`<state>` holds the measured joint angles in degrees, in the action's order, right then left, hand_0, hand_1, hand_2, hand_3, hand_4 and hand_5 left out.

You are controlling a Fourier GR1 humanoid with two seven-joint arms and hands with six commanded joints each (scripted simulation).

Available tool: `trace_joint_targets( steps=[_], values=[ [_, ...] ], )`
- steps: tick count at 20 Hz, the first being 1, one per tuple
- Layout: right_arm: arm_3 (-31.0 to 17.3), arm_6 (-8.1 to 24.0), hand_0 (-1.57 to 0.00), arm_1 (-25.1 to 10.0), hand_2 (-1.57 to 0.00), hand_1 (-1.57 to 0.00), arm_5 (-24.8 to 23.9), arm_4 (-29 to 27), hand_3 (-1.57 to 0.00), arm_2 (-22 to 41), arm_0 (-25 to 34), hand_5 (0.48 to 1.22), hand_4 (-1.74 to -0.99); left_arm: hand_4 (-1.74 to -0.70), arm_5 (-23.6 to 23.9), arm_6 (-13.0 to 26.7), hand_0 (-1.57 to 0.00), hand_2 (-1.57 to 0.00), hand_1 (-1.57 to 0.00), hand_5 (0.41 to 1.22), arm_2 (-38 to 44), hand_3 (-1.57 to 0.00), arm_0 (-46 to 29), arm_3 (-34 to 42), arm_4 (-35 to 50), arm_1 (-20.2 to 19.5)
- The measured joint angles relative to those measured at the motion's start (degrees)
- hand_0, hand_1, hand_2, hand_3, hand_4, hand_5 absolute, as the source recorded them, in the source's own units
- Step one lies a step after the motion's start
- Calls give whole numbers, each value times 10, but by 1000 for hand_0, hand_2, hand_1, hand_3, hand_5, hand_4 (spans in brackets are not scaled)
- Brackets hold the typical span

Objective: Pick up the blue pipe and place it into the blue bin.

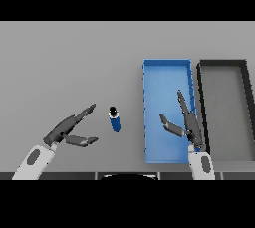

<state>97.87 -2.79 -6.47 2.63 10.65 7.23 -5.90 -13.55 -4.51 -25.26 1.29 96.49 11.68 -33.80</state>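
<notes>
The blue pipe (115, 120) is a short blue tube with a dark ring end; it stands on end, slightly tilted, on the grey table left of the blue bin (149, 117). My left hand (67, 128) is open, fingers stretched toward the pipe from the left; a strip of table shows between them, so it does not touch it. My right hand (188, 122) is open, fingers straight, over the blue bin, with the thumb pointing left.
A dark grey bin (246, 112) stands directly right of the blue bin. The grey table (69, 62) stretches wide to the left and behind the pipe.
</notes>
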Motion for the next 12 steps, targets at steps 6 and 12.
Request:
trace_joint_targets(
  steps=[6,12],
  values=[
    [15,-7,1,1,1,1,1,0,1,3,-20,623,-1231,-1200,21,13,1,1,1,467,-35,1,26,-31,-46,58],
    [30,7,1,0,1,1,-1,0,1,3,-24,608,-1208,-1172,12,12,1,1,1,464,-52,1,61,-108,-50,125]
  ],
)
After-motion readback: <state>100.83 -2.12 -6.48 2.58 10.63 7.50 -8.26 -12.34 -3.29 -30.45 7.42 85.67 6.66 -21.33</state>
